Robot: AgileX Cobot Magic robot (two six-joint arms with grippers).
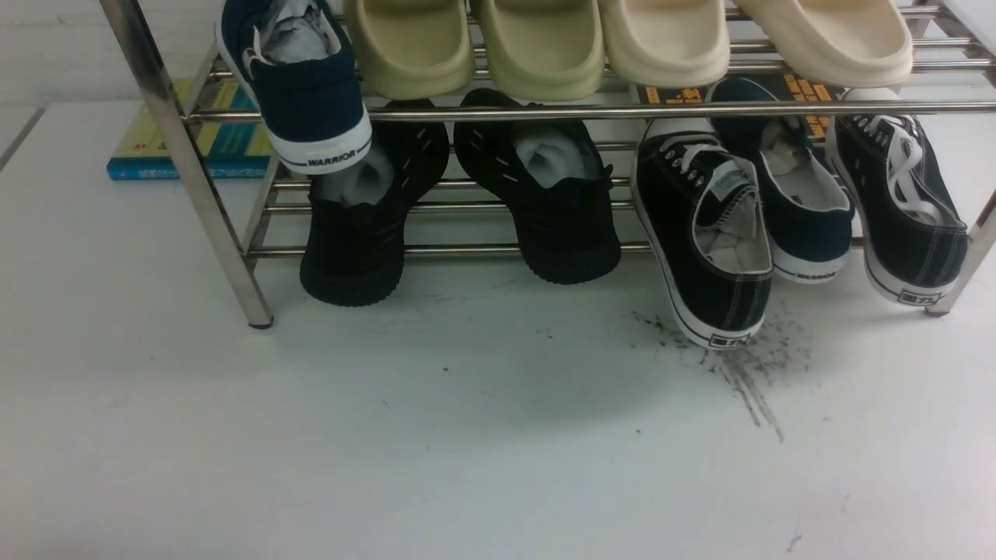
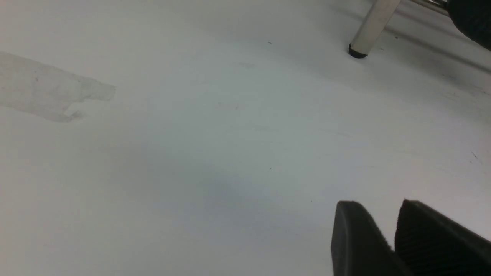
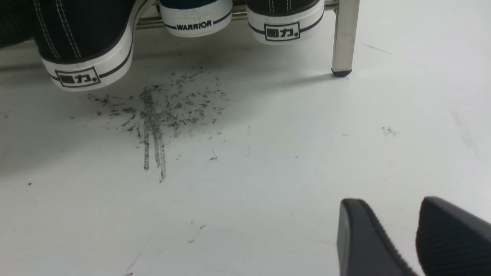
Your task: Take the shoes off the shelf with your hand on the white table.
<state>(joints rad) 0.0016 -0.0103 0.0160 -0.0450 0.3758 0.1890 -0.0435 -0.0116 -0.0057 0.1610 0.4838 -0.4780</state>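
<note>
Since both black lace-up shoes sit at the right end of the shelf (image 1: 498, 111), on its lower tier, the right pincer (image 3: 399, 209) is the nearer one. The left pincer (image 2: 378, 207) faces bare table (image 1: 467, 435) by the shelf's left front leg (image 2: 370, 28), well apart from them.

Straight ahead of the right pincer and off toward the shelf's middle lies the nearer shoe (image 1: 704, 249). Its long axis runs front to back, toe up on the rails and heel hanging down over the front rail to the scuff marks (image 1: 747, 373). Whether the heel touches the table I cannot tell. The second shoe (image 1: 903, 218) lies the same way beside the right front leg (image 3: 345, 36), with a navy shoe (image 1: 801, 210) between the two.

The right pincer's jaws stand apart with table showing between them, holding nothing. The left pincer's tips are close together and empty; they are not fully closed.

Reaching forward to the heel of the nearer shoe looks like the shortest move.
</note>
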